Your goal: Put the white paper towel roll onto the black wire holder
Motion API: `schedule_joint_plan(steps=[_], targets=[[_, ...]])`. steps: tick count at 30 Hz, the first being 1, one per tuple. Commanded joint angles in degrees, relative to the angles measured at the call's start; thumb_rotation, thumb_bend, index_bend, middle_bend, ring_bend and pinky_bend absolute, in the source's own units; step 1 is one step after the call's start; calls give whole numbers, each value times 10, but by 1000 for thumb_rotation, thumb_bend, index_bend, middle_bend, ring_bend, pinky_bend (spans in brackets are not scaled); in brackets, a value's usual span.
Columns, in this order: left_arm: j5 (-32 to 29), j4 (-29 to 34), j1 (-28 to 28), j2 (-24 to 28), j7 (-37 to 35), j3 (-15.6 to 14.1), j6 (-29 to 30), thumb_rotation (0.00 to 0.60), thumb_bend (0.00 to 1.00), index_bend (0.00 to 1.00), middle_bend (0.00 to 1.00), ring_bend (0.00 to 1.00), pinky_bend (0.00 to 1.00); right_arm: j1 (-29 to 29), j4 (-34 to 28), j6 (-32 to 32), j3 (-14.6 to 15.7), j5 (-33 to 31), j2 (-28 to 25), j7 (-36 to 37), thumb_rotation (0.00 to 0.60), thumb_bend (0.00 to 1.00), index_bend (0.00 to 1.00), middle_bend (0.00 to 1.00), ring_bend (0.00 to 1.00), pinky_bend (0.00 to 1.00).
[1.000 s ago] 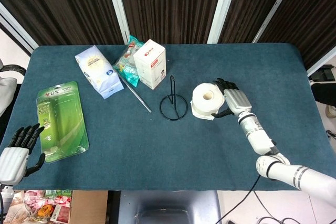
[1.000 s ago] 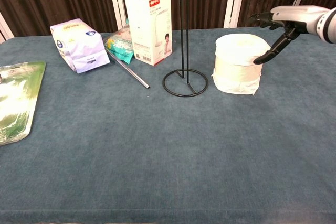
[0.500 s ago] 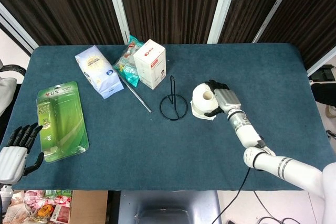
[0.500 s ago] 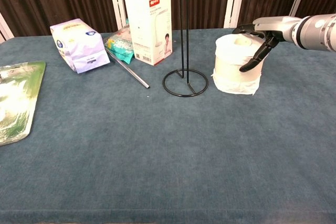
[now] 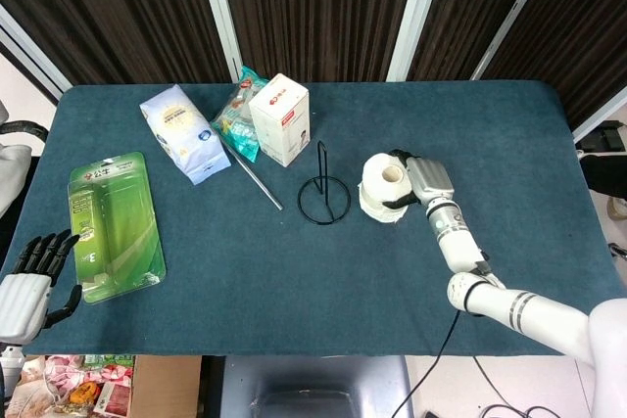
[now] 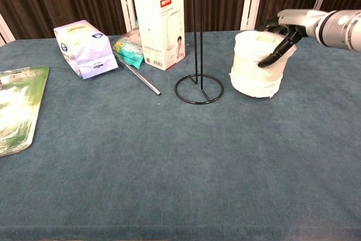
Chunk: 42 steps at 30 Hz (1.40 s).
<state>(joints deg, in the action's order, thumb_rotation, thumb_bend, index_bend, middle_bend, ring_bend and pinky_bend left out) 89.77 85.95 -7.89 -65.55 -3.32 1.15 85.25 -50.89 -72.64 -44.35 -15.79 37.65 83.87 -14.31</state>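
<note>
at the near left corner, off the table edge, the left hand (image 5: 31, 281) hangs with its dark fingers (image 5: 44, 250) spread and nothing in them. just beyond it on the blue table (image 5: 294, 271) a long green blister pack (image 5: 115, 225) lies flat.

further in, right of centre, the black wire holder (image 6: 198, 77) stands upright, its ring base on the cloth and its thin post bare. just right of it, not touching, is the white paper towel roll (image 6: 258, 64), tilted a little with its left bottom edge off the cloth. the right hand (image 5: 416, 180) is wrapped around its right side, thumb across the front and fingers over the top rim, clamped on the roll.

beyond the holder to the left, a thin metal rod (image 6: 139, 75) lies slantwise. at the far side stand a white carton (image 6: 161, 26), a teal snack packet (image 6: 128, 47) tucked against it, and a pale lilac bag (image 6: 84, 47) furthest left.
</note>
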Motion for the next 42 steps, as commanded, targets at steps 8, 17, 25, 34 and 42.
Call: schedule_joint_plan(steps=[8, 17, 25, 34, 42], targets=[[8, 3, 2, -2, 8, -4, 4, 600, 468, 0, 18, 0, 56, 70, -215, -76, -73, 96, -149, 111, 600, 274, 757, 554, 508, 490], [12, 5, 1, -3, 12, -6, 4, 600, 471, 0, 17, 0, 56, 90, -378, -102, -141, 103, -273, 150, 600, 273, 756, 554, 508, 490], [9, 3, -1, -1, 5, -5, -2, 600, 470, 0, 17, 0, 56, 41, -440, -147, -165, 30, -298, 75, 600, 273, 756, 554, 511, 490], [5, 3, -3, 0, 2, -3, -5, 600, 470, 0, 17, 0, 56, -68, -428, -188, -145, -111, -261, -69, 600, 273, 752, 554, 511, 491], [2, 0, -4, 0, 0, -3, -10, 600, 470, 0, 17, 0, 57, -127, -408, -225, -128, -174, -209, -133, 600, 273, 739, 553, 511, 491]])
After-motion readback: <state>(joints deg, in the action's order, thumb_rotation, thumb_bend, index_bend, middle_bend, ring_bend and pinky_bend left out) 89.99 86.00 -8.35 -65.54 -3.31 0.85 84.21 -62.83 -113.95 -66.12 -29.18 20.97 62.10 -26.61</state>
